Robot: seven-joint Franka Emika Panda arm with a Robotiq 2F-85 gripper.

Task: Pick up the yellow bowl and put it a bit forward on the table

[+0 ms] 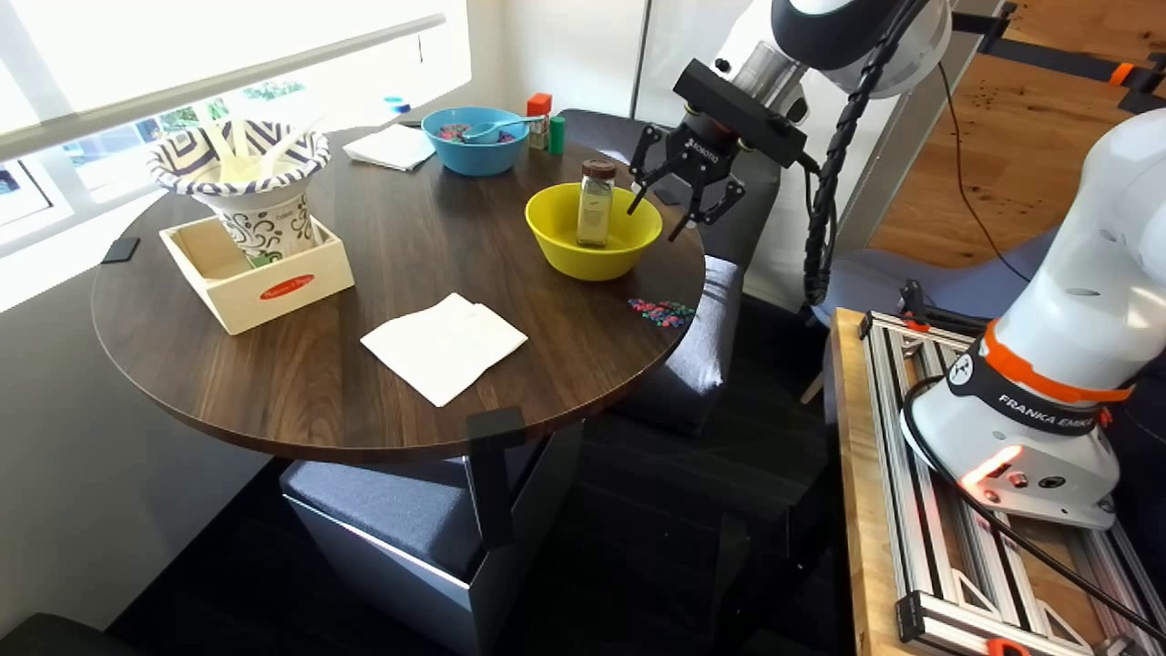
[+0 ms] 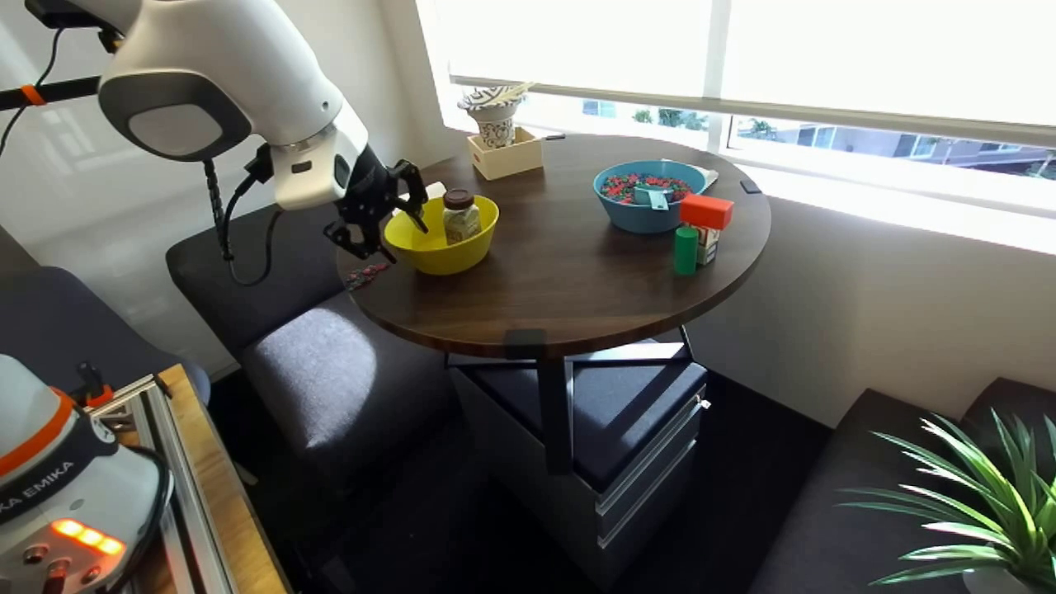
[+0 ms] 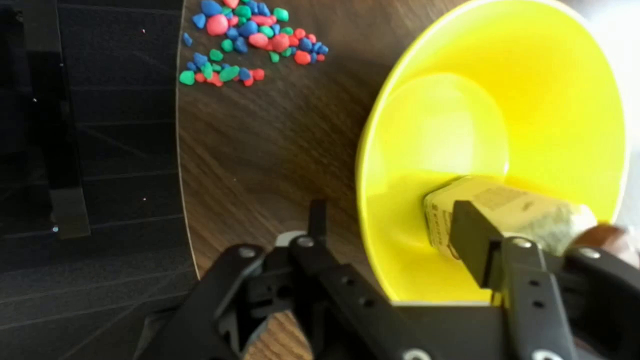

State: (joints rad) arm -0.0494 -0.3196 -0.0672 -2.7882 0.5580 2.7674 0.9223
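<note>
Jaws apart, the end effector point(image 3: 392, 219) straddles the rim of the yellow bowl point(image 3: 440, 120) on the worktop point(image 3: 280, 150). Only an exterior view shows a plant point(image 2: 1019, 524), near right. Legible: "ROBOTIQ", "FRANKA EMIKA".

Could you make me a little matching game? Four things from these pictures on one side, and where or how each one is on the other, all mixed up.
Things
1. brown-lidded jar
2. light-blue scoop
3. patterned cup
4. robot's fingers

Where or how
A. set in the wooden box
B. spread apart
C. inside the yellow bowl
D. resting in the blue bowl

Pairs: 1-C; 2-D; 3-A; 4-B
</note>
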